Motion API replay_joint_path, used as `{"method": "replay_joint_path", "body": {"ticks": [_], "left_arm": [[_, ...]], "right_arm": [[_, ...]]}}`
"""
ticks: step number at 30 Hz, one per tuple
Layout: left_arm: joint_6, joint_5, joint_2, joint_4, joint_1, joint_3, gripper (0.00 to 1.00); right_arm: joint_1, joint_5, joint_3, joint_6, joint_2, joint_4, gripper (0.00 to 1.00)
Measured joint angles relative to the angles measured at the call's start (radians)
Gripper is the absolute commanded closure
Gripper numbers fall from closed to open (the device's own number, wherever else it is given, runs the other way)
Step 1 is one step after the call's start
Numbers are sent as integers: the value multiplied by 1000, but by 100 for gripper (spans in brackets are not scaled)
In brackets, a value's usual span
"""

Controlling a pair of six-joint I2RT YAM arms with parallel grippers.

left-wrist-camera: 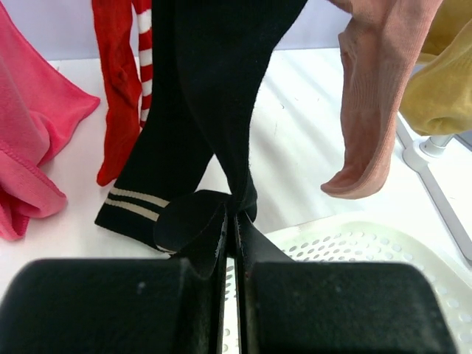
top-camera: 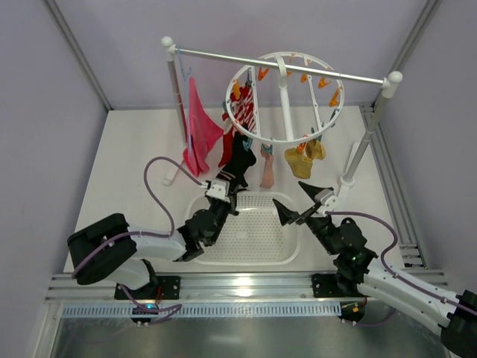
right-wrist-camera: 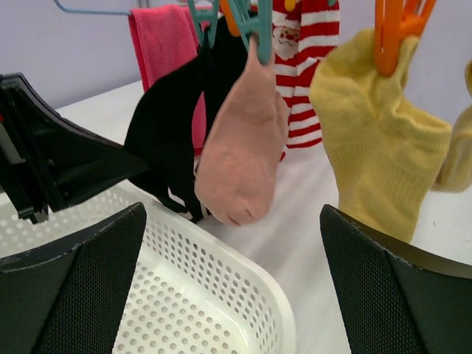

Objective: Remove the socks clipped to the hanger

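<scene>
Black fabric sock [left-wrist-camera: 214, 96] hangs from the white round plastic hanger [top-camera: 277, 139], its long axis vertical, near the white perforated basket [top-camera: 246, 253]. My left gripper [left-wrist-camera: 230, 236] is clenched on its lower end, from the side. My right gripper [right-wrist-camera: 232, 251] is spread wide, holding nothing. I judge the pull must go downward, along the sock.

From my left wrist the black sock [left-wrist-camera: 221, 88] runs off the top edge — its clip unseen — and the pale pink sock [left-wrist-camera: 376, 110] and mustard sock [left-wrist-camera: 442, 88] are cropped too; overhead, clips [top-camera: 323, 82] on the hanger [top-camera: 285, 112] are too small to sort
</scene>
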Motion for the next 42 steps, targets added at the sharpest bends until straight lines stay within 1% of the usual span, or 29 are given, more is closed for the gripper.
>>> {"method": "replay_joint_path", "body": {"ticks": [6,10,14,16,18,20,23,26,28,34,42], "left_arm": [[10,2,-109,-12,-15,-49,100],[8,5,-226,-77,-20,-66,100],[8,6,-313,-101,-21,-90,100],[9,6,-330,-112,-21,-101,100],[9,7,-333,-129,-21,-103,100],[10,7,-331,-145,-21,-103,100],[10,7,-321,-154,-21,-103,100],[10,7,-317,-160,-21,-103,100],[10,7,-319,-163,-21,-103,100],[11,11,-355,-185,-21,-105,100],[19,26,-357,-199,-21,-105,100]], "right_arm": [[31,-6,188,9,60,-114,0],[33,-44,306,0,124,-150,0],[33,-163,306,17,132,-106,0],[33,-244,274,39,120,-45,0],[33,-320,276,49,119,-53,0],[35,-371,322,62,149,-88,0],[36,-383,447,82,254,-118,2],[49,-357,597,102,390,-154,2],[75,-320,655,115,461,-175,2],[153,-147,713,155,554,-248,2],[183,102,785,216,635,-286,2]]}}
